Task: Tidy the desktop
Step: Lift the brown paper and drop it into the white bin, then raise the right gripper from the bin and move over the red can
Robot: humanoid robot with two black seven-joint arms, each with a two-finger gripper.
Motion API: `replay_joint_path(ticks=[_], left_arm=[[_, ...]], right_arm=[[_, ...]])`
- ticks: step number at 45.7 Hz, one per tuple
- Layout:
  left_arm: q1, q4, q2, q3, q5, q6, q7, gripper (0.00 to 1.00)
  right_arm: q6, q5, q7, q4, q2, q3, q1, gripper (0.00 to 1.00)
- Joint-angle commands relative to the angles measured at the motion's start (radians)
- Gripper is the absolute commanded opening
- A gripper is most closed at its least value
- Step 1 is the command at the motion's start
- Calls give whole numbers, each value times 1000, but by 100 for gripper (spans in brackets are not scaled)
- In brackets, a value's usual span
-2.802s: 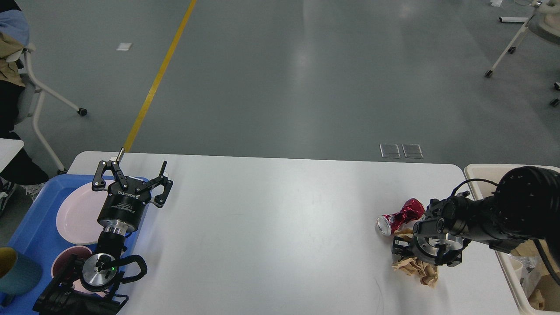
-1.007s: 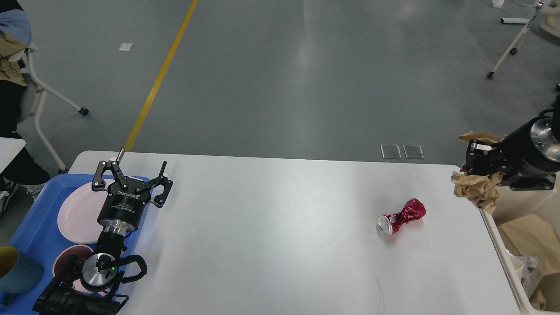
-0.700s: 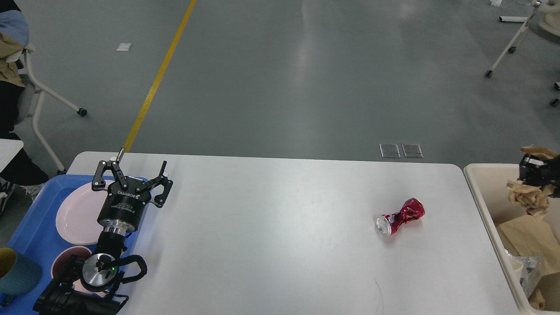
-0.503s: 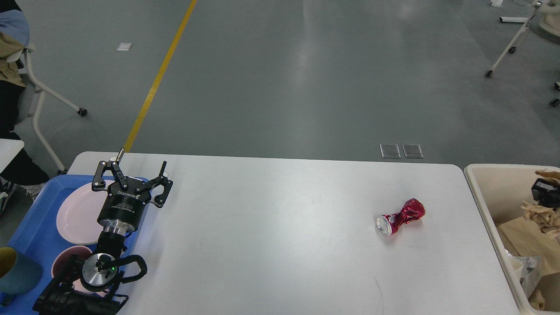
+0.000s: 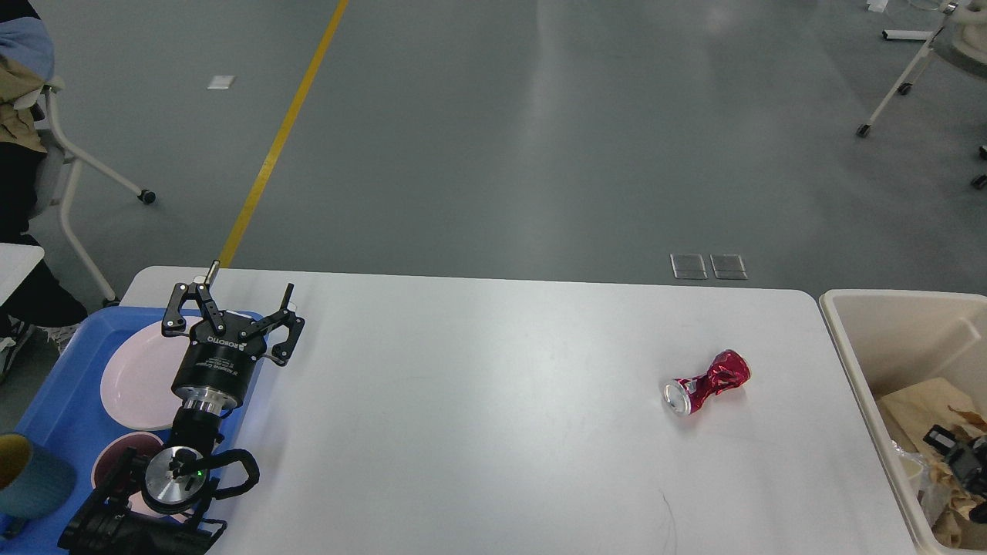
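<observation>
The white desktop [image 5: 493, 416] holds a crushed red can [image 5: 707, 382] lying on its side at the right. My left gripper [image 5: 231, 308] is open and empty, hovering over the desktop's left edge beside the blue tray [image 5: 54, 401]. My right gripper [image 5: 956, 456] is low inside the beige bin [image 5: 844, 339] at the right. It is small and dark among crumpled brown paper [image 5: 925, 405], so I cannot tell how its fingers stand.
The blue tray holds a pink plate [image 5: 135, 378], a pink bowl [image 5: 116, 459] and a teal cup [image 5: 27, 478]. A chair [image 5: 69, 169] stands on the floor at the far left. A thin dark mark [image 5: 669, 516] shows near the desktop's front edge.
My right gripper lifted the crumpled brown paper off the desktop beside the can, carried it right over the bin and has sunk down into the bin. The left arm and the can have not moved.
</observation>
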Motion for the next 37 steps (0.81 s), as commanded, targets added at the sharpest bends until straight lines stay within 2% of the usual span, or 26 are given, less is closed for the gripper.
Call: replay_joint_path(ticks=[1,8,10,11,12,13,16,37], left_arm=[[0,0,0,0,0,0,0,96],[0,0,0,0,0,0,0,96],[0,0,0,0,0,0,1,96],[0,0,0,0,0,0,0,96],[0,0,0,0,0,0,0,96],[0,0,0,0,0,0,0,96],[0,0,0,0,0,0,1,96],[0,0,0,0,0,0,1,96]], right_arm=[[-28,0,1,-11,12,6,-25,0],[-34,1,1,-13,14,7,-33,0],[-52,3,4,-14,14,9,-33,53],[-72,3,5,-14,15,9,-33,76],[-95,3,7,-13,17,10,-33,94],[-117,3,5,-11,20,10,-33,100],[-147,3,5,-7,44,10,-33,100],[-144,1,2,-2,43,9,-19,100]])
